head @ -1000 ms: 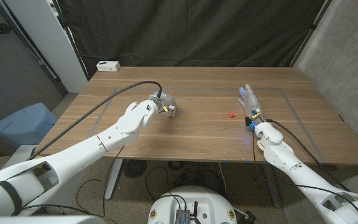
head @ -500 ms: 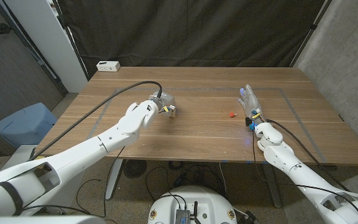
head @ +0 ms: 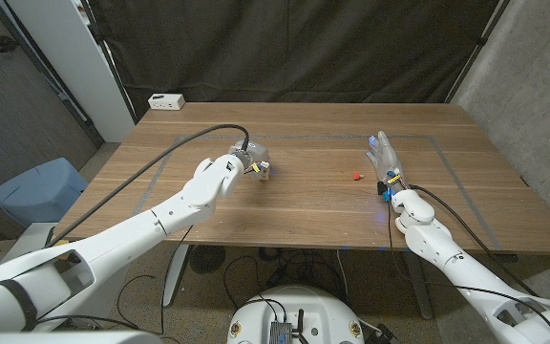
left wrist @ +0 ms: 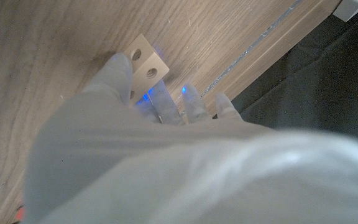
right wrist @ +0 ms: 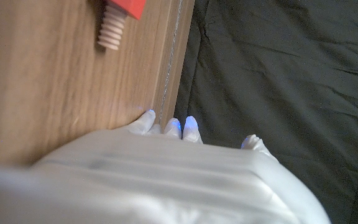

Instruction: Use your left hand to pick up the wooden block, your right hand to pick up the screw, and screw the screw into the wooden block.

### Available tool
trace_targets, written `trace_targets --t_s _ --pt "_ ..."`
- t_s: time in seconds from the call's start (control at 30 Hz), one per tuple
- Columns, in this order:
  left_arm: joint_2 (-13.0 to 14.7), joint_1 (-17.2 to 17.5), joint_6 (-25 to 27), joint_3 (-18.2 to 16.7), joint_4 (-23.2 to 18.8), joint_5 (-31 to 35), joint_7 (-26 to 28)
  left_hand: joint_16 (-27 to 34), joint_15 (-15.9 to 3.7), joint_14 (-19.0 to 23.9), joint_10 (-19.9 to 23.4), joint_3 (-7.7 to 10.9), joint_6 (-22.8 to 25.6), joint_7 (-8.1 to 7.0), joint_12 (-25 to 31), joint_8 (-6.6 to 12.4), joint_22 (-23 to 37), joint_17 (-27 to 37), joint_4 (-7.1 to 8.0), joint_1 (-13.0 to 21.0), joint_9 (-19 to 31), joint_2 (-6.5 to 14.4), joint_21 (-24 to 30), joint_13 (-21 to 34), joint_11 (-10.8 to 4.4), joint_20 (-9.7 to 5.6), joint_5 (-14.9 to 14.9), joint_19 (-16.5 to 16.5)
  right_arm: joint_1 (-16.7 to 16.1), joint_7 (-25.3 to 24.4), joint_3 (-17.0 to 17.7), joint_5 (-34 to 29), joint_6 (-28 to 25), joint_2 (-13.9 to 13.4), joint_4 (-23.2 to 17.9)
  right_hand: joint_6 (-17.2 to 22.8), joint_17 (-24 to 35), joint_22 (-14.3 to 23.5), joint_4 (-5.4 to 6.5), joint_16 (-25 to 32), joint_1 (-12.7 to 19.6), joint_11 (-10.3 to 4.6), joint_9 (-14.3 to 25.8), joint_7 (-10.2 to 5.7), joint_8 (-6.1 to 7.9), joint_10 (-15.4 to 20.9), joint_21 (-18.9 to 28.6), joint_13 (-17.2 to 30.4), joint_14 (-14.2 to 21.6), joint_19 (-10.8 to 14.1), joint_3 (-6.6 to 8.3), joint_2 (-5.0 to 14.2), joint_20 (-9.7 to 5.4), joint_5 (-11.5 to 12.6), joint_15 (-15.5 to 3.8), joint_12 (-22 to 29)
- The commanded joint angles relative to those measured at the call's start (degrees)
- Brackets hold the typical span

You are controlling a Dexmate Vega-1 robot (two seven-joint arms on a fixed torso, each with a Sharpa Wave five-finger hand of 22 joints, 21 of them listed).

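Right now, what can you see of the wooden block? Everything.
The block is a small piece of pale, light-coloured wood with squared edges. The left wrist view shows round holes in it: two on one face and one more on a neighbouring face. It sits on the table, left of the middle in the head view, at the fingertips of the left hand. The fingers lie against it; whether they already grip it or only touch it I cannot tell.
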Motion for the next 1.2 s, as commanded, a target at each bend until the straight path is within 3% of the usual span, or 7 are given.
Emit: trace_targets --t_s 0.03,0.5,1.2 --pt "0.05 0.55 1.85 -0.90 -1.07 -0.31 1.07 0.22 -5.32 0.72 0.83 -0.50 0.88 0.24 0.42 0.39 0.06 0.24 0.11 0.52 0.11 -0.01 0.22 0.20 0.10 -0.10 -0.05 0.61 -0.17 -0.25 -0.21 -0.30 -0.42 -0.14 -0.44 0.76 0.04 0.18 -0.30 0.51 -0.03 -0.02 0.19 0.02 0.25 0.63 0.27 0.14 0.29 0.51 0.17 0.34 -1.60 0.58 -1.44 0.18" --pt "-0.06 1.56 4.39 -2.74 -3.07 -1.17 3.17 0.25 -5.43 0.92 1.38 -0.93 1.52 0.22 0.32 0.30 0.07 0.31 0.21 0.45 0.11 0.15 0.07 0.39 0.10 -0.10 -0.04 0.63 -0.34 -0.83 -0.40 -0.81 -0.84 -0.48 -1.52 0.94 0.05 0.18 -0.33 0.49 -0.07 -0.09 0.19 -0.09 0.26 0.72 0.24 0.15 0.34 0.55 0.21 0.41 -1.61 0.61 -1.49 0.16" --pt "-1.87 1.59 8.21 -5.57 -4.00 -8.60 6.36 0.22 -5.20 1.05 1.64 -1.41 1.94 0.40 -0.02 0.02 0.08 0.40 0.28 0.52 0.13 0.50 -0.18 0.65 0.10 0.36 0.00 0.32 -2.23 -2.54 -0.08 -3.47 -1.28 -3.94 -8.37 0.81 0.03 0.18 -0.44 0.36 -0.04 -0.40 0.19 -0.23 0.15 0.53 0.17 0.16 0.12 0.46 0.31 0.50 -1.68 0.65 -1.66 0.03"
